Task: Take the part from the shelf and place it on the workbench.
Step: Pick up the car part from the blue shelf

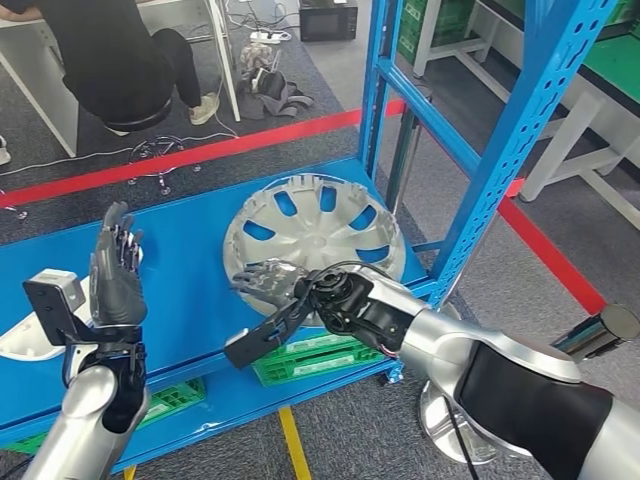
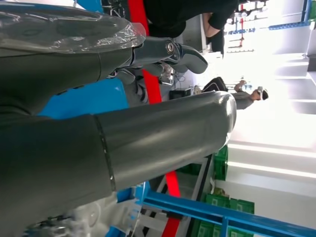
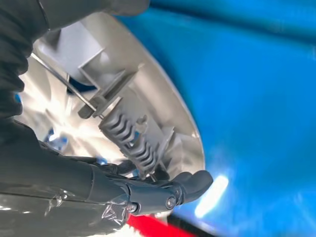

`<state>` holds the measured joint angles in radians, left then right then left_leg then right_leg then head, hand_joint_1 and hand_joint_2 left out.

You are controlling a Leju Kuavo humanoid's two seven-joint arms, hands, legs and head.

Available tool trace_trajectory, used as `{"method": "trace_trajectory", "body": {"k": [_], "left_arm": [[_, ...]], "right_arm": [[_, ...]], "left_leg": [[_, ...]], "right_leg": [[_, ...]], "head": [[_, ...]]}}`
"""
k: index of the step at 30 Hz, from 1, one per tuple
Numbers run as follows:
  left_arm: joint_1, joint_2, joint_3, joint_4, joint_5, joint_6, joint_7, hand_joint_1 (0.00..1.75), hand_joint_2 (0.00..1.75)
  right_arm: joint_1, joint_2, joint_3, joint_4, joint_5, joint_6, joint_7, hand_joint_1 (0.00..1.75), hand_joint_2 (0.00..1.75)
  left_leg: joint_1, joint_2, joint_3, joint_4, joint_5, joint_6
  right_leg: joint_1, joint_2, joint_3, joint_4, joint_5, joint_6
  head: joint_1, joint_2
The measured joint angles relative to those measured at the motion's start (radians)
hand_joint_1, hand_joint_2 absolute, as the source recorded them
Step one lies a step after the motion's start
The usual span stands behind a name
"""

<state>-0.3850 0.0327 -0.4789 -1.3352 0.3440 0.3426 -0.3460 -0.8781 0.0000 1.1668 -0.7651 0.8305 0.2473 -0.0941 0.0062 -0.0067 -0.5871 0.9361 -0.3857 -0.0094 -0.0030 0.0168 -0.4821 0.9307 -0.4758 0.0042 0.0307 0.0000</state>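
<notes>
A silver hubcap (image 1: 315, 231) lies flat on the blue shelf (image 1: 189, 270), near its front right corner beside a blue upright, likely so it can be reached from the front. The right hand (image 1: 266, 282) lies at the hubcap's near rim; the right wrist view shows its fingers (image 3: 175, 190) stretched flat over the raised rim and ribbed clips, seemingly moving in for a grip, not yet closed on it. The left hand (image 1: 116, 272) is held upright above the shelf's left part, fingers loosely apart, holding nothing, perhaps waiting to support the far side. A person sits beyond a red floor line.
</notes>
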Motion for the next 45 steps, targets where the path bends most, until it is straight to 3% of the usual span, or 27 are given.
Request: {"method": "trace_trajectory", "body": {"k": [20,27,31,32,36,45], "left_arm": [[0.025,0.005,0.005,-0.003,-0.014,-0.001,0.002,0.0,0.0],[0.032,0.006,0.008,-0.009,-0.024,-0.02,0.013,0.0,0.0],[0.032,0.006,0.011,-0.014,-0.03,-0.021,0.018,0.0,0.0],[0.032,0.006,0.013,-0.017,-0.031,-0.021,0.019,0.0,0.0],[0.037,0.007,0.025,-0.027,-0.035,-0.019,0.026,0.0,0.0],[0.04,0.007,0.039,-0.042,-0.038,-0.02,0.028,0.0,0.0]], "right_arm": [[-0.047,0.0,-0.103,-0.084,0.023,0.004,0.0,0.0,1.75],[-0.044,0.002,-0.129,-0.097,-0.085,0.139,0.001,0.0,1.75],[-0.04,0.008,-0.132,-0.096,-0.138,0.16,-0.002,0.0,1.75],[-0.04,0.01,-0.132,-0.096,-0.145,0.16,-0.004,0.04,1.75],[-0.04,0.014,-0.132,-0.096,-0.166,0.169,-0.007,1.75,1.75],[-0.04,0.019,-0.132,-0.096,-0.198,0.178,-0.007,1.75,1.75]], "left_leg": [[0.0,0.0,-0.002,0.0,0.0,0.0],[0.0,-0.001,-0.003,0.0,0.0,0.0],[0.0,0.0,-0.003,0.0,0.0,0.0],[0.0,0.0,-0.003,0.0,0.0,0.0],[0.0,-0.001,-0.003,0.0,0.0,0.0],[0.0,-0.001,-0.003,0.0,0.0,0.0]], "right_leg": [[0.0,0.0,-0.002,0.0,0.0,0.0],[0.0,0.0,-0.003,0.0,0.0,0.0],[0.0,0.0,-0.003,0.0,0.0,0.0],[0.0,0.0,-0.003,0.0,0.0,0.0],[0.001,0.0,-0.003,0.0,0.0,0.0],[0.0,0.0,-0.002,0.0,0.0,0.0]], "head": [[0.0,0.0],[0.0,0.0],[-0.001,0.0],[-0.001,0.0],[-0.001,0.0],[0.0,0.0]]}}
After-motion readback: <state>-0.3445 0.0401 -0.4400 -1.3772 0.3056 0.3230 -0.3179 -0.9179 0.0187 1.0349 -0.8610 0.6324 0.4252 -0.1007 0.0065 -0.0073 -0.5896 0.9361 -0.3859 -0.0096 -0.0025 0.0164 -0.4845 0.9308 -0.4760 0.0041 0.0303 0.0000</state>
